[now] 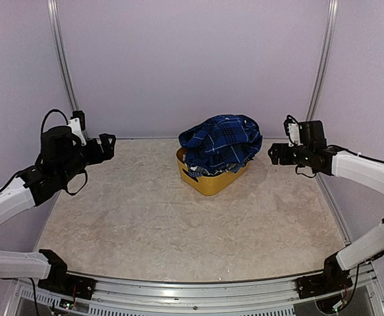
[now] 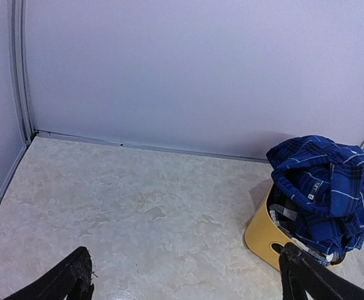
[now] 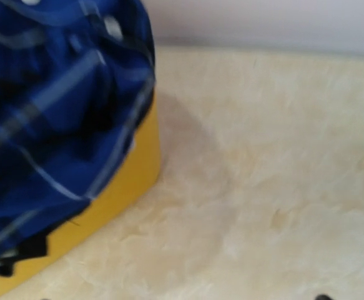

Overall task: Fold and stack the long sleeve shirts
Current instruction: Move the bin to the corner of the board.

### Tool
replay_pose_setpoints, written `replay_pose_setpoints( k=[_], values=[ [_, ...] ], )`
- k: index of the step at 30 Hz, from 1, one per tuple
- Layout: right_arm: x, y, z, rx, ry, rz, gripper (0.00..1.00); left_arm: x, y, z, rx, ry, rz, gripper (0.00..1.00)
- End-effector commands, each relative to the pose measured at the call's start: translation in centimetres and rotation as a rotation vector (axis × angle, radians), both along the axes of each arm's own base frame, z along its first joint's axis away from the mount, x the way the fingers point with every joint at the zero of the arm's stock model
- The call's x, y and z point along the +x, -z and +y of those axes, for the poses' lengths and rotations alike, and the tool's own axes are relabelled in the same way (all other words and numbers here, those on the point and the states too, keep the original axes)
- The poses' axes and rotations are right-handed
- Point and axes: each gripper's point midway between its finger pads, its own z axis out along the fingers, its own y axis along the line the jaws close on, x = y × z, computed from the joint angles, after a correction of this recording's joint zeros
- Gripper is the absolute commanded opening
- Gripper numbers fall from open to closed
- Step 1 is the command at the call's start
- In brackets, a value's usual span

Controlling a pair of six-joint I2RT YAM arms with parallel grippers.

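A royal blue plaid shirt [image 1: 221, 141] lies heaped in a bundle on top of a yellow tub [image 1: 211, 183] at the back middle of the table. In the left wrist view the blue shirt [image 2: 328, 190] hangs over the tub [image 2: 263, 234], and a black-and-white checked shirt [image 2: 286, 209] shows under it inside the tub. My left gripper [image 1: 106, 146] hovers open and empty left of the tub, its fingers [image 2: 75, 278] wide apart. My right gripper [image 1: 274, 153] hovers just right of the tub, open and empty. The right wrist view is blurred and shows the blue shirt [image 3: 50, 112].
The beige marbled table top [image 1: 178, 224] stretches in front of the tub. Lilac walls with metal rails [image 1: 63, 59] close the back and both sides. The tub's side [image 3: 128, 178] is close at the left of the right wrist view.
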Motion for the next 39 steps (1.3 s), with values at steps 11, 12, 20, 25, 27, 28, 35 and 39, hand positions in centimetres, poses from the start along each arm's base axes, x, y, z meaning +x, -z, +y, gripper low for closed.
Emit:
replay_pose_setpoints(
  k=[11,12,20,25,27,28,35,39],
  values=[
    [8.4,4.5,4.7,0.166,-0.039,0.081,0.80,-0.5,-1.0,-0.3,-0.018,0.018,-0.035,0.99],
    [9.0,4.3,5.1,0.178,-0.048,0.080,0.80,-0.5,-1.0,-0.3,-0.018,0.017,-0.034,0.99],
    [11.2,4.3,7.5,0.264,-0.113,0.082,0.80,-0.5,-0.8,-0.2,-0.006,0.008,-0.032,0.99],
    [12.5,5.5,7.9,0.278,-0.096,0.102,0.76,-0.3,-0.2,-0.4,-0.004,0.013,-0.019,0.99],
    [13.1,6.6,8.1,0.279,-0.085,0.126,0.74,-0.3,-0.3,-0.4,-0.006,0.014,-0.019,0.99],
    [13.4,7.0,8.2,0.276,-0.082,0.134,0.71,-0.2,-0.2,-0.5,-0.005,0.016,-0.016,0.99],
    [13.5,9.9,7.2,0.225,-0.008,0.170,0.52,-0.3,-0.3,-0.4,-0.007,0.013,-0.021,0.99],
    [13.0,10.4,5.7,0.157,0.015,0.188,0.41,-0.4,-0.5,-0.4,-0.008,0.018,-0.023,0.99]
  ],
)
